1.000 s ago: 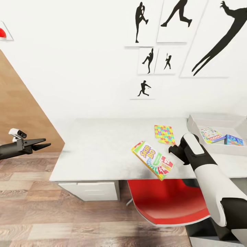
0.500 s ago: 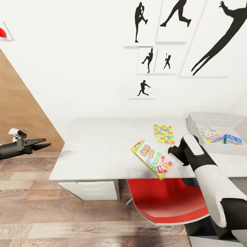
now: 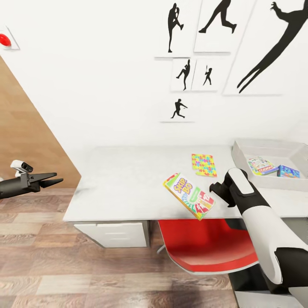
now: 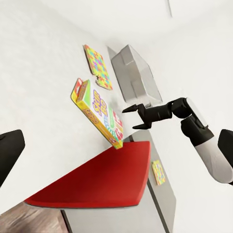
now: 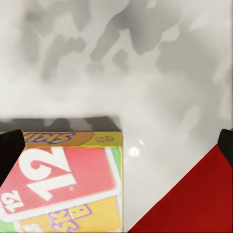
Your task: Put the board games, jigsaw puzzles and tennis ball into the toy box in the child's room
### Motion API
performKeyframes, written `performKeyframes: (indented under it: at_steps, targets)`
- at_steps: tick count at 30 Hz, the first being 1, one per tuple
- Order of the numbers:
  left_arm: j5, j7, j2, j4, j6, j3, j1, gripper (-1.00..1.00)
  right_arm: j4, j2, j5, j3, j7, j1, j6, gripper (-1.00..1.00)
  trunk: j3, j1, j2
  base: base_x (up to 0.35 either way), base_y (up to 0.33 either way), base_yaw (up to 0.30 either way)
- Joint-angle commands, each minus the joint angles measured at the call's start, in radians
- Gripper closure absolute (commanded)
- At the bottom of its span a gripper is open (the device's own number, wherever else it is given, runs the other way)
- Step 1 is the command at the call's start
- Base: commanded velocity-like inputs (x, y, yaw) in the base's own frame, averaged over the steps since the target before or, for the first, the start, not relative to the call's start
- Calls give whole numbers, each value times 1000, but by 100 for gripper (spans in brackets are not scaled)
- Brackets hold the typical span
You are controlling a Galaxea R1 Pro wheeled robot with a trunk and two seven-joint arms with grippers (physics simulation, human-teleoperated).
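The Skip-Bo board game (image 3: 188,196) sits tilted at the front edge of the grey table (image 3: 124,184), one corner past the edge. My right gripper (image 3: 212,188) is open just beside its right end. In the right wrist view the game (image 5: 63,179) lies between the widely spread fingers, and no pad presses on it. A colourful jigsaw puzzle (image 3: 204,164) lies flat further back. The white toy box (image 3: 256,149) at the table's right end holds a board game (image 3: 262,166) and a blue box (image 3: 288,172). My left gripper (image 3: 53,179) hangs open off the table's left side, holding nothing.
A red chair (image 3: 209,248) is pushed under the table, right below the Skip-Bo game. A white drawer unit (image 3: 113,233) sits under the table's left part. A wooden panel (image 3: 25,141) rises at the left. Wood floor spreads in front.
The whole picture has drifted slightly, so the camera moved. The Skip-Bo game and my right gripper keep about the same places on the table. My left arm is still.
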Motion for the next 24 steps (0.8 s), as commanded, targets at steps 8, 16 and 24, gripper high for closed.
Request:
performKeyframes:
  at_steps: [8,16,24]
  targets:
    - [0,-4,1,0,12,-1,-1,-100,-1,-1,-6,3,-6,0,7,-100,-2,0,-2,-32,0,0]
    - [0,-4,1,0,12,0,-1,-100,-1,-1,-6,3,-5,0,7,-100,-2,0,-2,-4,0,0]
    - [0,-4,0,0,11,0,-1,-100,-1,-1,-6,3,-5,0,8,-100,-2,0,-2,0,0,0]
